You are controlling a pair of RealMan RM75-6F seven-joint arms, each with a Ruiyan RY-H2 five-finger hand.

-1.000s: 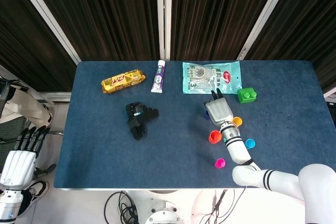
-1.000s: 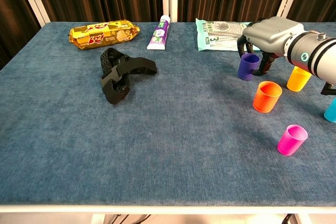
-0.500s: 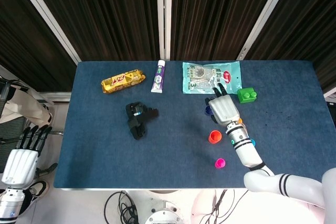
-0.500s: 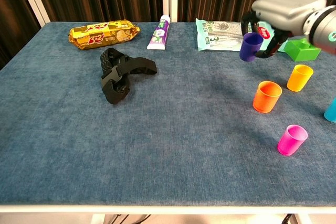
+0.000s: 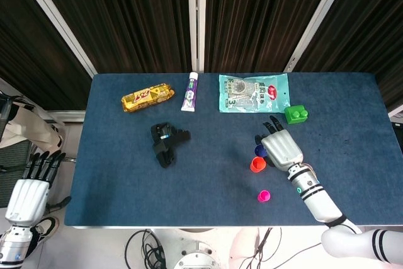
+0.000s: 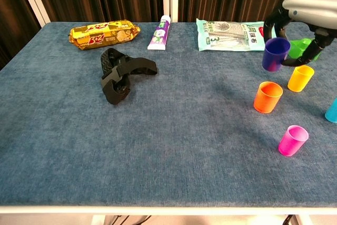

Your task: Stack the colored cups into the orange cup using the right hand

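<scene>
My right hand (image 5: 281, 147) (image 6: 308, 5) holds a purple cup (image 6: 276, 54) (image 5: 259, 150) in the air, above and slightly behind the orange cup (image 6: 268, 97) (image 5: 256, 165). The orange cup stands upright on the table. A yellow cup (image 6: 300, 78) stands to its right, and a pink cup (image 6: 293, 140) (image 5: 264, 196) stands nearer the front edge. A cyan cup (image 6: 332, 110) shows at the right border of the chest view. In the head view the hand hides the yellow and cyan cups. My left hand (image 5: 28, 190) hangs open off the table's left side.
A black folded tool (image 6: 118, 74) lies left of centre. Along the back edge lie a yellow biscuit pack (image 6: 103, 32), a toothpaste tube (image 6: 160, 33) and a green pack of cleaning cloths (image 6: 231, 35). A green block (image 5: 296, 114) sits behind my right hand.
My right hand has lifted the purple cup off the table and carried it right and toward the front, to a spot over the orange cup. The left hand barely moved.
</scene>
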